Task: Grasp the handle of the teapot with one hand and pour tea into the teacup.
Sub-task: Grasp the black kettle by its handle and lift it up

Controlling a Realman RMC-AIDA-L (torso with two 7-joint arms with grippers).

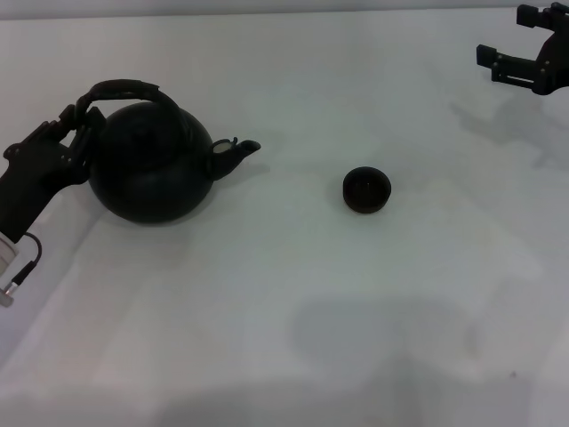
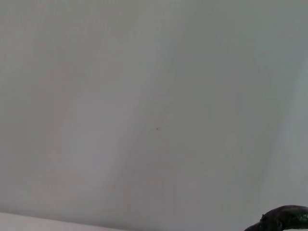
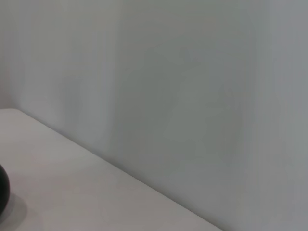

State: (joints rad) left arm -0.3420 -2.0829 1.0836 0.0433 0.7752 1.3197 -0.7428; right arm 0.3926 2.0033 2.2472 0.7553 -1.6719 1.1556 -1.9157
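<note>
The round matte black teapot (image 1: 151, 165) stands upright on the white table at the left, its short spout (image 1: 238, 153) pointing right toward the teacup. Its arched black handle (image 1: 124, 91) spans the top, and a piece of the handle also shows in the left wrist view (image 2: 284, 217). My left gripper (image 1: 78, 129) is at the left end of the handle, against the pot's left side. The small dark teacup (image 1: 366, 190) stands alone to the right of the spout. My right gripper (image 1: 513, 37) is open and empty, raised at the far right.
The white table (image 1: 293, 302) spreads out around both objects, with a pale wall behind it. A cable (image 1: 27, 262) hangs from my left wrist at the left edge. A dark round edge (image 3: 2, 190) shows in the right wrist view; I cannot tell what it belongs to.
</note>
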